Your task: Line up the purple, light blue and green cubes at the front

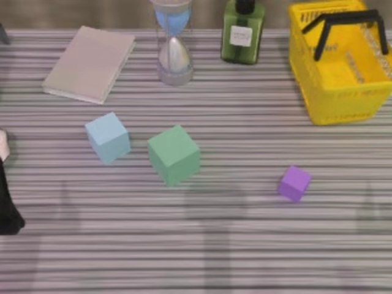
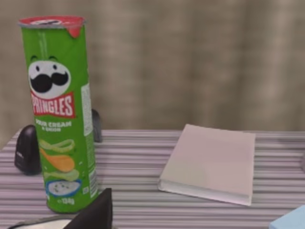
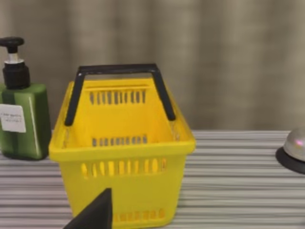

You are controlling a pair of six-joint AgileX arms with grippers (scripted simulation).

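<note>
In the top view the pale light blue cube (image 1: 108, 137) sits left of centre. Just to its right is the largest, mint-green cube (image 1: 174, 154), a small gap between them. The small purple cube (image 1: 294, 182) lies alone farther right and nearer the front. A corner of the light blue cube (image 2: 291, 220) shows in the left wrist view. My left arm (image 1: 7, 211) is parked at the table's left edge, well clear of the cubes. One dark finger (image 2: 97, 212) of it shows, with nothing held. My right arm is outside the top view. Its finger (image 3: 97, 212) points at the basket, holding nothing.
Along the back stand a pale book (image 1: 90, 63), an hourglass (image 1: 173, 41), a green pump bottle (image 1: 243, 29) and a yellow basket (image 1: 318, 92). Off to the left are a green Pringles can (image 2: 59, 112) and a black object (image 2: 27, 150). A bell (image 3: 294, 149) sits right of the basket.
</note>
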